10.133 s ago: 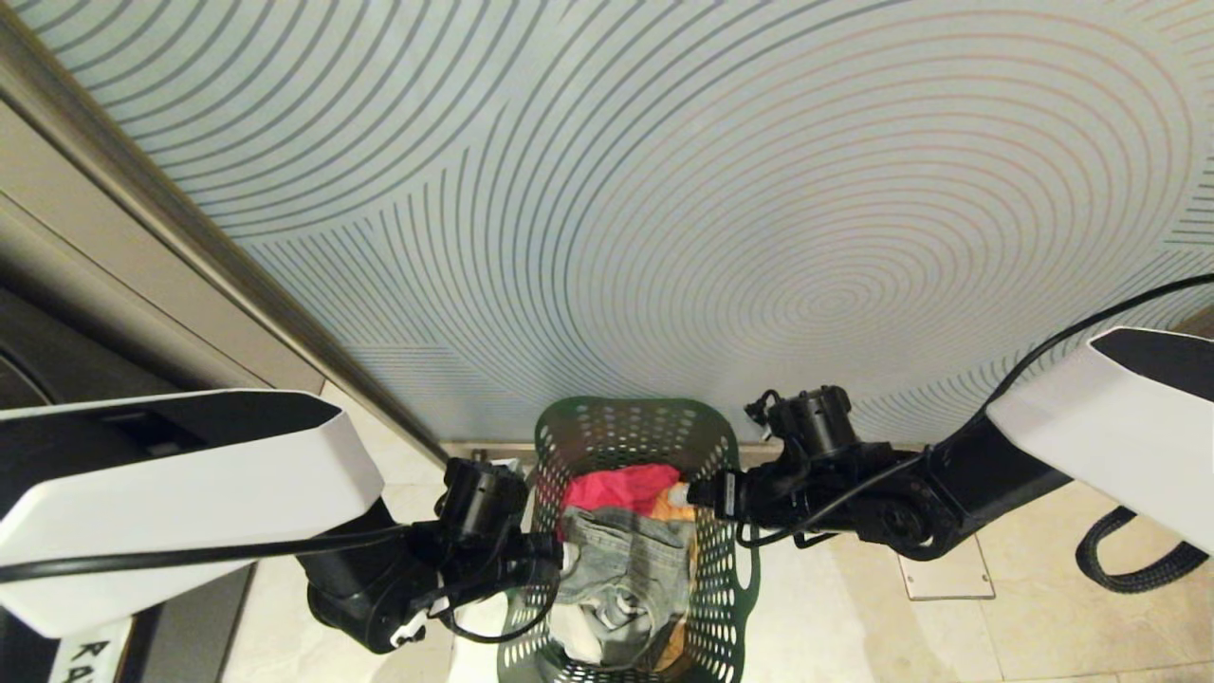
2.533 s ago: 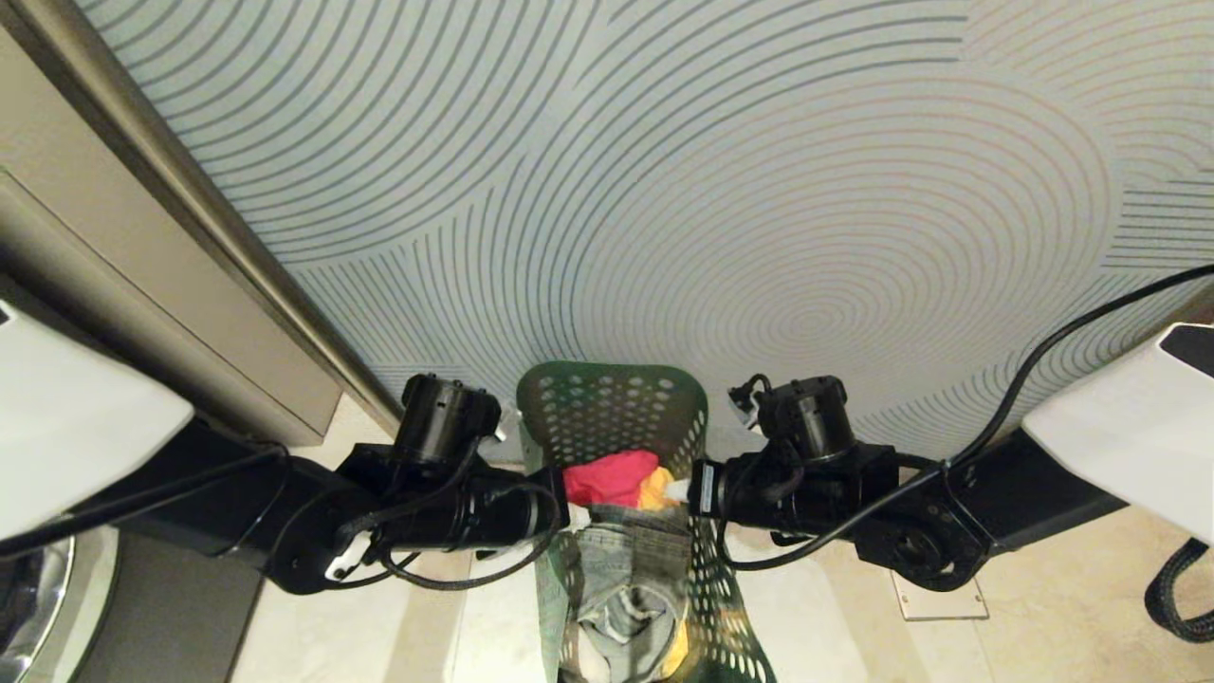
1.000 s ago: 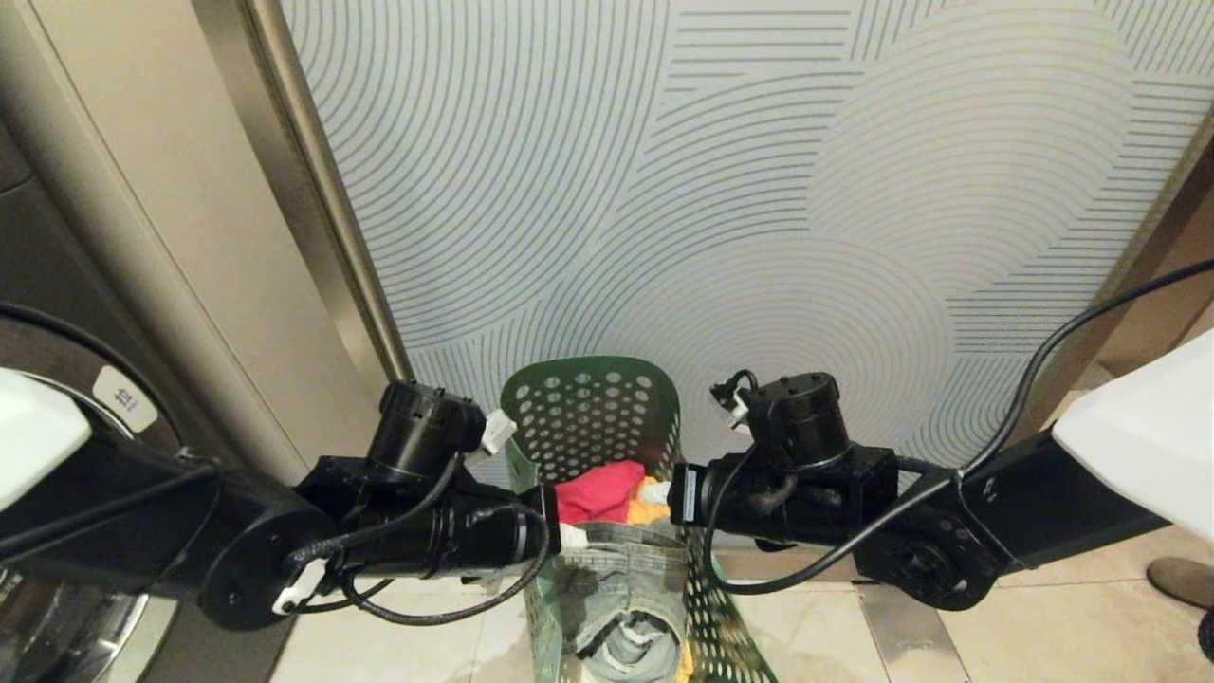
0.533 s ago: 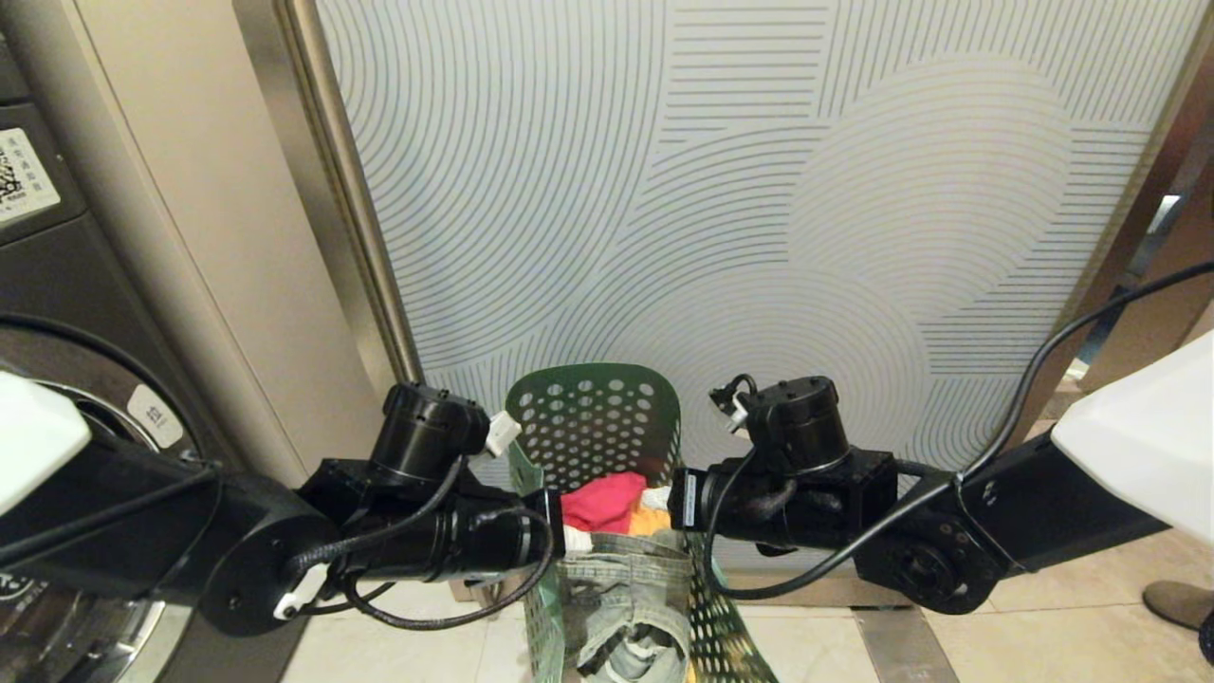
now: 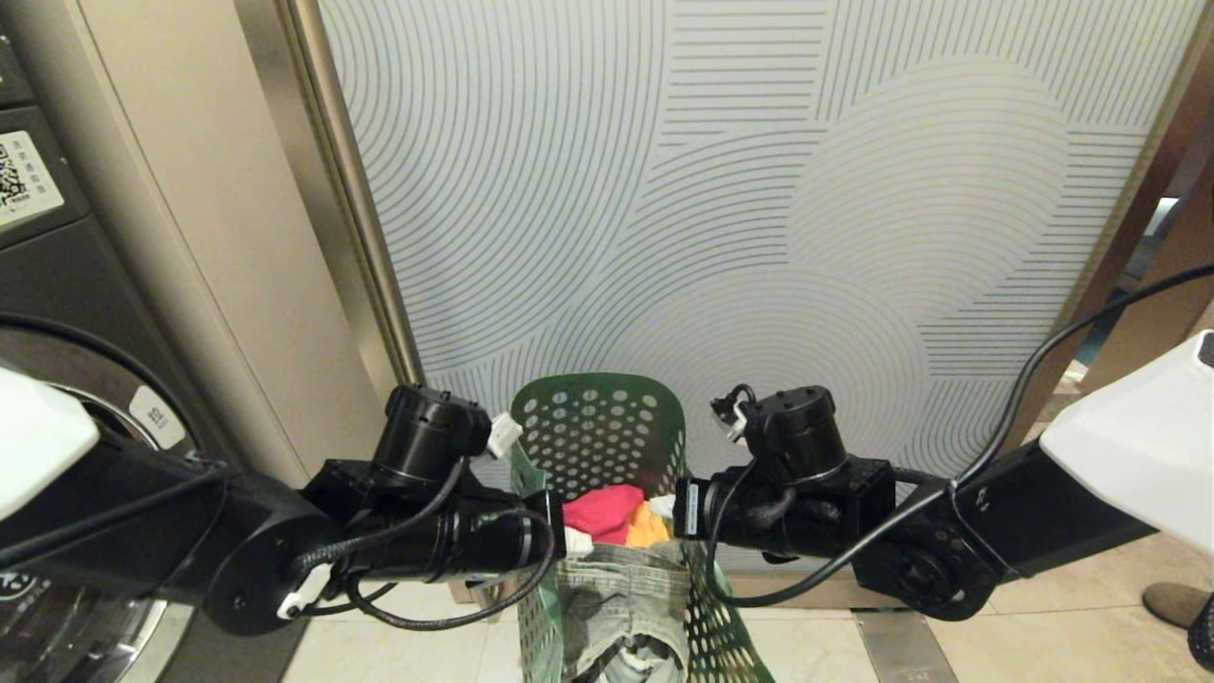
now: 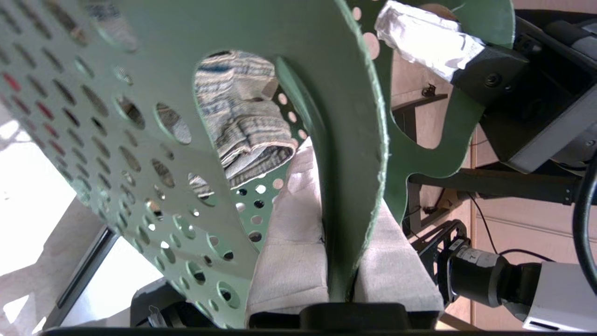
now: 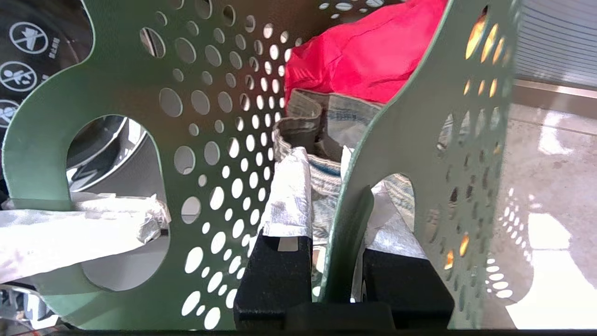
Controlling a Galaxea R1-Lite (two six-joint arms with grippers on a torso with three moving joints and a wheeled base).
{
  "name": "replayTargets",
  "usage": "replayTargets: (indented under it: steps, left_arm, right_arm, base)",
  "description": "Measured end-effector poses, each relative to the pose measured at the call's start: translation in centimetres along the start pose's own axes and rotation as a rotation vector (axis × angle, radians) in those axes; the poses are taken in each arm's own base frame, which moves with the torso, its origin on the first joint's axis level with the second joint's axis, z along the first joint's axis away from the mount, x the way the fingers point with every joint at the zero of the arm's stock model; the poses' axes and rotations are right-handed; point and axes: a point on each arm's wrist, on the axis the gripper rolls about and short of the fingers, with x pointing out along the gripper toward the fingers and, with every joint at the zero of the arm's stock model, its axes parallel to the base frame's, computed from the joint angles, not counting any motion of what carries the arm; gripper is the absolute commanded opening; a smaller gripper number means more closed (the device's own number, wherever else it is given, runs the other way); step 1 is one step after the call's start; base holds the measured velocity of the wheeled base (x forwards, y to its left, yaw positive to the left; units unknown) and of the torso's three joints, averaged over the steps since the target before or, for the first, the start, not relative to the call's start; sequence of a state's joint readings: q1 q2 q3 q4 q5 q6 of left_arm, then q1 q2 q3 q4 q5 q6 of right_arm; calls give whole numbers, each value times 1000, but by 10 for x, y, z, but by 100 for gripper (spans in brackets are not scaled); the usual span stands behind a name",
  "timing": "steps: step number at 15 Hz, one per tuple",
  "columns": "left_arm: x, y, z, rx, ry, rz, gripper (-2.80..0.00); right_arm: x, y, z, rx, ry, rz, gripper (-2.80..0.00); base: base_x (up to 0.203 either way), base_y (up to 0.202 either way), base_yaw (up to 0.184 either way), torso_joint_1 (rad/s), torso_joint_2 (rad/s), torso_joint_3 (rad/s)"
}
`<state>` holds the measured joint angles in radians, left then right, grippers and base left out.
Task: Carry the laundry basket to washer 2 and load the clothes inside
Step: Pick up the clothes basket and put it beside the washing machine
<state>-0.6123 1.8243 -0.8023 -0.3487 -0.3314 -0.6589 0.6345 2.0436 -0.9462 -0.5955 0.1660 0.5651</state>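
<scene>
The dark green perforated plastic laundry basket [image 5: 607, 446] hangs between the two arms in front of the robot, before a pale wall panel with curved line pattern [image 5: 759, 209]. It holds the clothes [image 5: 616, 560]: a red garment, an orange-yellow one and faded grey-blue denim.

The left gripper [image 6: 336, 261] is clenched on the basket's wall at one oval handle; the right gripper [image 7: 326, 242] is clamped on the opposite wall in the same way.

Since ten seconds ago the whole head view has swung. The panel now stands upright, and a dark grey front-load machine with a chrome-rimmed door [image 5: 85, 379] has come into sight at the robot's left. Its number label cannot be read.

The grips look unchanged, so this is judged the carrying stage, lifted and turning toward the washers. Loading is not yet begun.
</scene>
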Motion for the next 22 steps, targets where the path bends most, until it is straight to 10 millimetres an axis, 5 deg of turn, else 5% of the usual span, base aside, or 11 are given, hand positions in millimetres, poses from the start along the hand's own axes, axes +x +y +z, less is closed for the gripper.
replayTargets:
  steps: [15,22]
  left_arm:
    - [-4,-4,2,7,5,-38,-280]
    - [-4,-4,2,7,2,-40,-280]
  right_arm:
    - [-1,2,1,-12,-7,8,-280]
    - [-4,1,-1,-8,-4,7,-280]
  base:
    - [0,0,0,0,0,0]
    - [0,-10,148,2,2,4]
